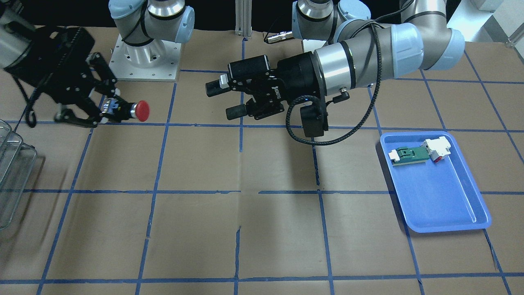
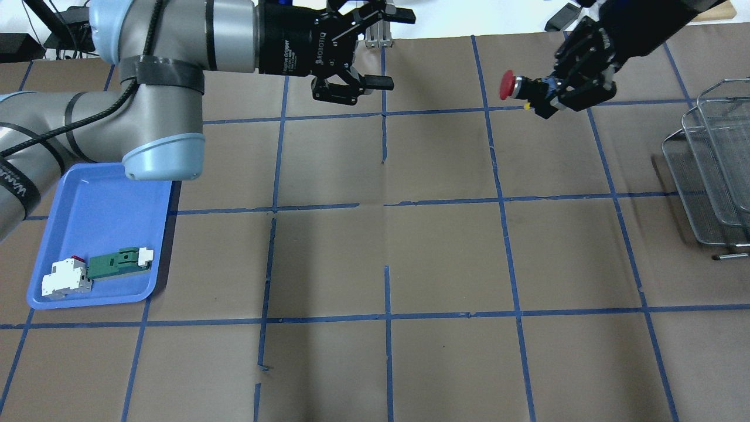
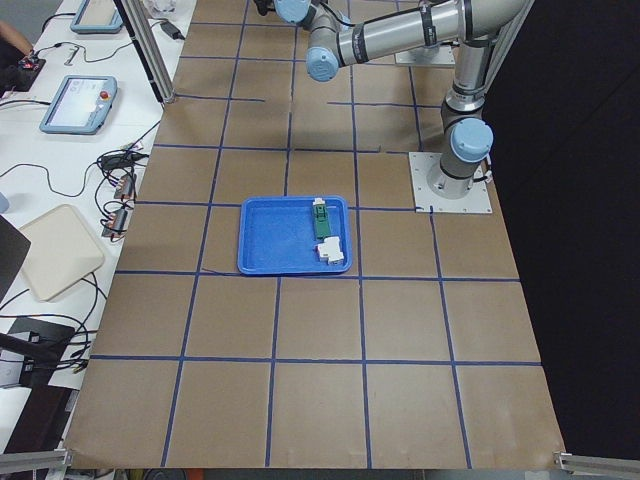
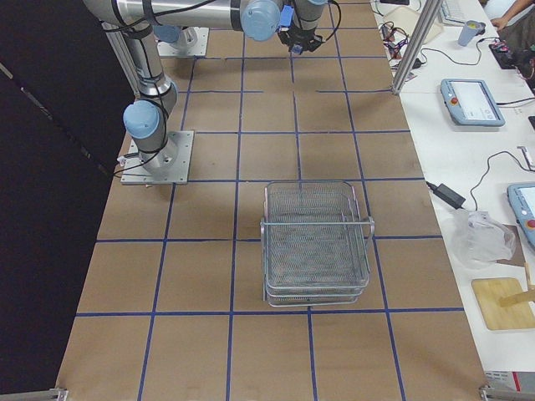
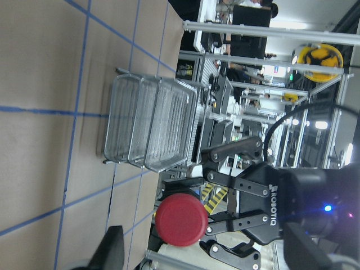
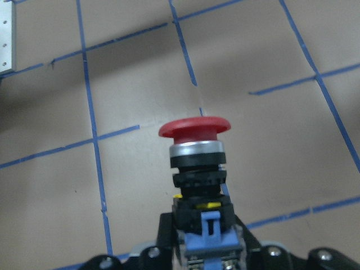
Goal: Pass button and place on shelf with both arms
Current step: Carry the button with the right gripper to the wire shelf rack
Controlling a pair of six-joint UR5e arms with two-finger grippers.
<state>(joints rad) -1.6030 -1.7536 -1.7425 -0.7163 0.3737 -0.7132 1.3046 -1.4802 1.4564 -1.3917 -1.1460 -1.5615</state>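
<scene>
My right gripper (image 1: 107, 110) is shut on the base of the button (image 1: 139, 110) and holds it level above the table, red cap towards my left gripper. The overhead view shows the same grip (image 2: 551, 94) with the button (image 2: 512, 85) sticking out. In the right wrist view the button (image 6: 194, 152) stands straight out from the gripper (image 6: 205, 253). My left gripper (image 1: 221, 98) is open and empty, about one grid square from the cap, jaws facing it. The wire shelf (image 2: 712, 170) stands on the table beyond my right gripper, and also shows in the front view (image 1: 12, 172).
A blue plastic tray (image 1: 442, 200) lies on my left side and holds a green-and-white flat part (image 1: 409, 155) and a white-and-red block (image 1: 437, 148). The left wrist view shows the button's cap (image 5: 180, 220) with the shelf (image 5: 149, 126) behind it.
</scene>
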